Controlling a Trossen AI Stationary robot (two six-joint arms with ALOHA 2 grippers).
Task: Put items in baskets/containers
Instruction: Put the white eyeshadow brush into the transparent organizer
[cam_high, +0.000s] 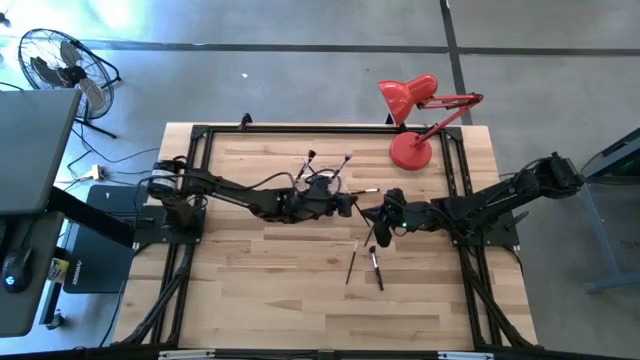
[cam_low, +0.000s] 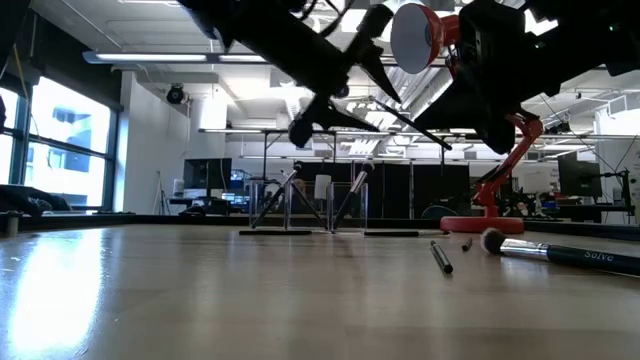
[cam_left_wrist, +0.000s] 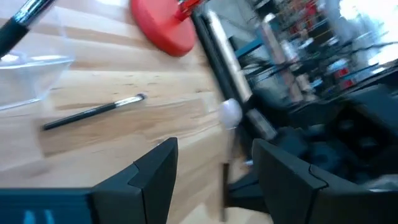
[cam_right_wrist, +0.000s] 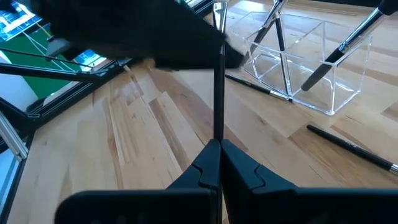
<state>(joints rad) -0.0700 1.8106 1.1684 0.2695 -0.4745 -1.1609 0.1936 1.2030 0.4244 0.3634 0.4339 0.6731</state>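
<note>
I see right gripper (cam_right_wrist: 219, 163) clamped on a thin dark-handled makeup brush (cam_right_wrist: 218, 87) | left gripper (cam_left_wrist: 211, 171) part open, empty, just beside clear plastic holder (cam_right_wrist: 311, 62) | holder near red desk lamp (cam_high: 412, 120), brushes leaning inside | two brushes (cam_high: 365, 265) lie apart from the holder.

Thin dark-handled makeup brushes (cam_high: 375, 268), two lying loose on bare wood near table centre. Others leaning upright inside clear plastic holder (cam_right_wrist: 314, 68), compartmented, standing mid-table. One more lying just beside it.
</note>
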